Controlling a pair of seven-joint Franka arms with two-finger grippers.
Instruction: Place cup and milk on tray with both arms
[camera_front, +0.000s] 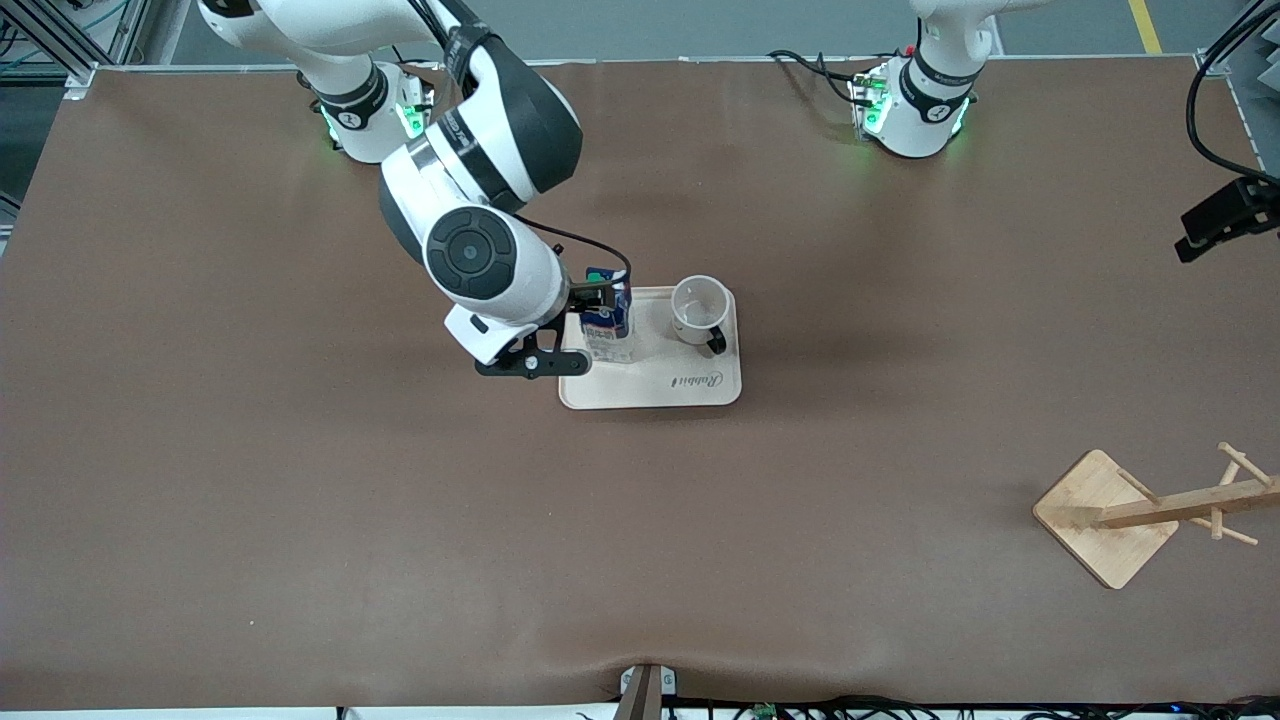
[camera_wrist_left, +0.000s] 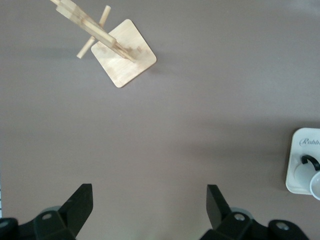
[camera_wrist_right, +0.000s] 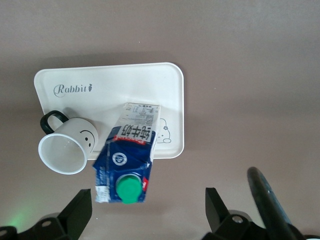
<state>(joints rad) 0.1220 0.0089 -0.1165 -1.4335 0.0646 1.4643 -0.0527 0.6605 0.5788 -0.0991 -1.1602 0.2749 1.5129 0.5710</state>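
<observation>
Placement appears complete: the small dark-blue gable-top milk carton (camera_wrist_right: 125, 165) and the white smiley-face mug (camera_wrist_right: 67, 147) stand upright side by side on the cream rectangular tray (camera_wrist_right: 107, 82). The right gripper (camera_wrist_right: 147, 212), over the tray's edge, has its fingers apart, clear of the carton. The left gripper (camera_wrist_left: 150, 212), fingers apart, waits over bare table near the wooden rack (camera_wrist_left: 117, 52). The right arm hides the tray's corner in the front view.

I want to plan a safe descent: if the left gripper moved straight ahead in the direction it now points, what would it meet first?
The left gripper, jaws open, points down at the bare table. The way looks free; it would probably meet only that surface, between the wooden rack and the tray.
</observation>
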